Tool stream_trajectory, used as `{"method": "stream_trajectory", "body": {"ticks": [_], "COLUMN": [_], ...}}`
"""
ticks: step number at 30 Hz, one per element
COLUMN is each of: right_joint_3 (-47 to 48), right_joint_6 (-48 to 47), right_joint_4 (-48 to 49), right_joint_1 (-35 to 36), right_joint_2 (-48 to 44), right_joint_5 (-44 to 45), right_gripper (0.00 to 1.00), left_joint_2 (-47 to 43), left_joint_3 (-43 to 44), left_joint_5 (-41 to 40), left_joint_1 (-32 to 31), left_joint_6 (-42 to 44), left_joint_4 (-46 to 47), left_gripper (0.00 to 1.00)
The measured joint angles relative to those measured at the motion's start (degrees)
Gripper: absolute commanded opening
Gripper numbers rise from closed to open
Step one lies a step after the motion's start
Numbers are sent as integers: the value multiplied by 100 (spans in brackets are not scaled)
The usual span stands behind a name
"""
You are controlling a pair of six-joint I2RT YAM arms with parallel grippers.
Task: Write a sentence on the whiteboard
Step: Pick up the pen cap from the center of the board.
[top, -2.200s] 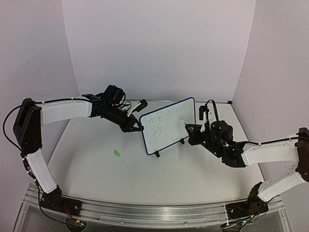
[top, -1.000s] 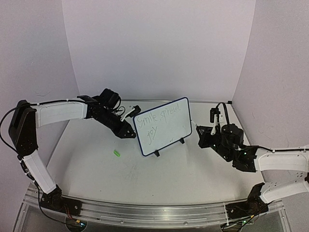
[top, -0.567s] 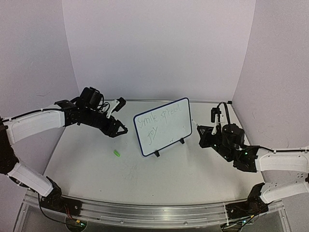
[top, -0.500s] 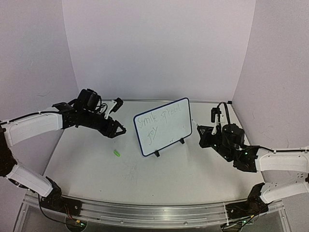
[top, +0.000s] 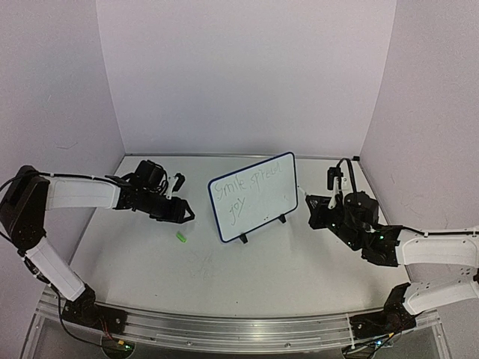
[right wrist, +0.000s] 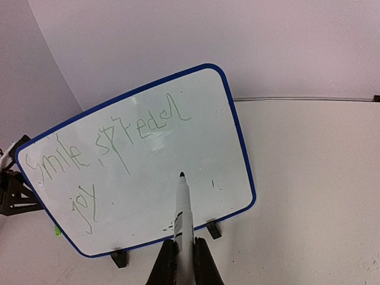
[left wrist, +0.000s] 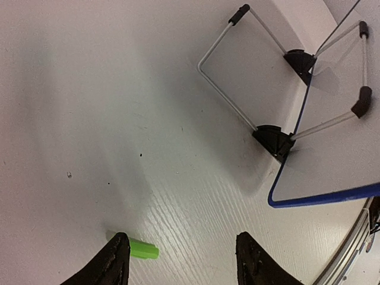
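The whiteboard stands on its two black feet in the middle of the bench, between the two arms. It leans back on a wire stand, and its long edge runs roughly from left to right. The sentence is on its face in thin green script, "smile spread" along the top line and "joy" beneath at the left.

The right fingers are closed on a white marker pen, whose long axis points straight at the board's written face. In the right wrist view its dark tip lies over the lower middle of the board, to the right of "joy". The top view shows the tip clear of the surface, just beside the board's right edge. The right arm is the one facing the writing and is the nearer to it.

The left fingers stand apart and hold nothing, low over the bench on the board's left, looking at its back and stand. A small green cap lies flat on the bench at the tip of one of these fingers, its length across the gap.

With three words legible, the writing looks finished. If capping the pen comes next, the cap lies within reach of the left fingers and well apart from the pen. No container is in sight.
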Motion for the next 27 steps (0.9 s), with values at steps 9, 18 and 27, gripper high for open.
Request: {"method": "stream_trajectory", "body": {"ticks": [9,18,27], "right_joint_3": [0,0,0], "right_joint_6": [71,109,182], "right_joint_4": [-130,-248,-261], "right_joint_1": [0,0,0], "right_joint_2": [-22,-122,-122], "right_joint_5": [-16,3,3], "right_gripper": [0,0,0], "left_joint_2": [1086,1455,1524], "left_joint_3": [526,723,729], "left_joint_5": [97,95,57], "left_joint_1": [13,13,13], "left_joint_6": [-313,-364,-435], "left_joint_4": [95,-170,-545], "left_gripper": [59,60,60]}}
